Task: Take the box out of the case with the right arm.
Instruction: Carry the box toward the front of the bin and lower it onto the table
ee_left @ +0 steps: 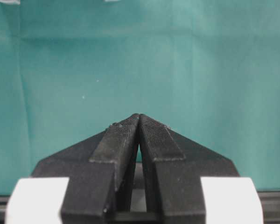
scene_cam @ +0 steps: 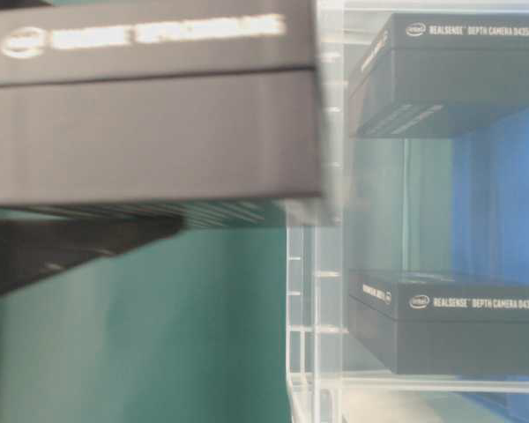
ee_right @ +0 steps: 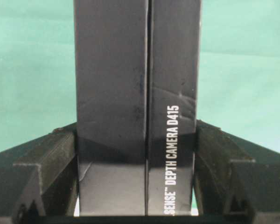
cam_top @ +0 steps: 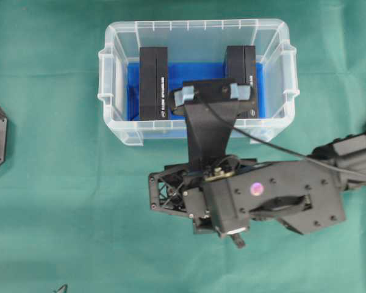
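The right gripper has its fingers spread wide and clamped on a box — matte black card with a lengthwise seam and white print. In the overhead view the box sits raised over the green cloth in front of the case, a clear ribbed plastic bin lined in blue. Two more black boxes stand inside, one left, one right (open blue floor between them). The left gripper is pressed closed, holding nothing, over bare green cloth.
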